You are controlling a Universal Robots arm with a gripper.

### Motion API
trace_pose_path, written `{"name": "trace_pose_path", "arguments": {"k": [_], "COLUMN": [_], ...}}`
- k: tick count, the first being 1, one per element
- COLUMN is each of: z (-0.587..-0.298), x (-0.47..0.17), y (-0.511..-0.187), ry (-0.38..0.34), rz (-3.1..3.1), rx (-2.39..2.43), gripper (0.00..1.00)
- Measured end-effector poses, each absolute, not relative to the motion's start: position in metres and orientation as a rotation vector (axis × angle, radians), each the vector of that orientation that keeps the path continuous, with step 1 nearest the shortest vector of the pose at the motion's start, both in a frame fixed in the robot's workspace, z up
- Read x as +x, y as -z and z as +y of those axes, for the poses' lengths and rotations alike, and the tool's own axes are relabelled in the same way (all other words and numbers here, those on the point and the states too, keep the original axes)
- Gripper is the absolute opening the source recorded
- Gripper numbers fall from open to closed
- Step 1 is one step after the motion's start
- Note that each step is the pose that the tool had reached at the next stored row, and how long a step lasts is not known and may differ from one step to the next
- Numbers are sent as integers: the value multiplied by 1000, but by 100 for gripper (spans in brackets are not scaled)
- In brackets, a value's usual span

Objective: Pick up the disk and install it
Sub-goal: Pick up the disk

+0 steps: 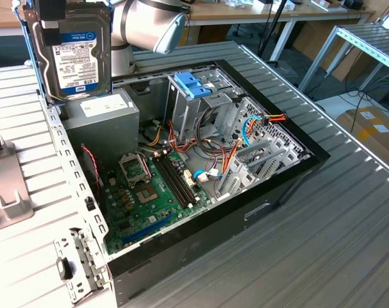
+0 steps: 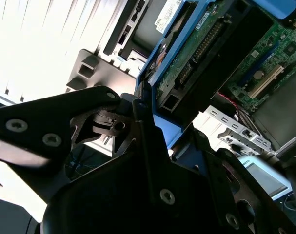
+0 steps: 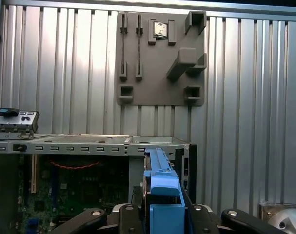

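The disk [image 1: 75, 54] hangs upright at the exterior view's upper left, above the back corner of the open computer case [image 1: 200, 231]. Its white-and-blue label faces the camera and blue plastic pieces run along its sides. My gripper [image 1: 53, 29] is shut on its upper end. In the second wrist view the disk's green circuit-board underside [image 2: 196, 53] runs away from the gripper [image 2: 157, 122]. The first wrist view has the disk [image 3: 160, 175] edge-on, its blue rail clamped in the gripper [image 3: 162, 214] between the dark fingers [image 3: 130, 214].
Inside the case are a metal drive cage with light-blue handles [image 1: 191, 83], a grey power supply box [image 1: 101, 119], a green motherboard [image 1: 149, 192] and loose cables. A grey fixture plate [image 3: 160, 58] lies on the ribbed metal table [image 1: 348, 224] beside the case.
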State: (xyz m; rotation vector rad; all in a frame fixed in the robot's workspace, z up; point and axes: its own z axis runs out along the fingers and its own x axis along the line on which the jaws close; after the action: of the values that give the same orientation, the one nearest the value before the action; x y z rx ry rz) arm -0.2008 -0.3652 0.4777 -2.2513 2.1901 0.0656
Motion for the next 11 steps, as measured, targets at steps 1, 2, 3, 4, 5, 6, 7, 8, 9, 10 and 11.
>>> {"name": "trace_pose_path", "arguments": {"k": [1,2,3,4,5,6,7,8,9,10,11], "z": [-366,-366,-366,-367,-367,-368,-368,-368,-369,-369,-369], "x": [-200,-199,-198,-197,-196,-195,-194,-193,-192,-192,-191], "y": [-478,-478,-478,-478,-478,-477,-477,-477,-477,-477,-477], "ry": [-66,-66,-66,-66,-66,-66,-66,-66,-66,-66,-66], "rz": [2190,2190,2190,2190,2190,2190,2190,2190,2190,2190,2190], "rx": [-2251,-2251,-2251,-2251,-2251,-2251,-2251,-2251,-2251,-2251,-2251], "gripper": [37,37,37,37,37,37,37,37,37,37,37]}}
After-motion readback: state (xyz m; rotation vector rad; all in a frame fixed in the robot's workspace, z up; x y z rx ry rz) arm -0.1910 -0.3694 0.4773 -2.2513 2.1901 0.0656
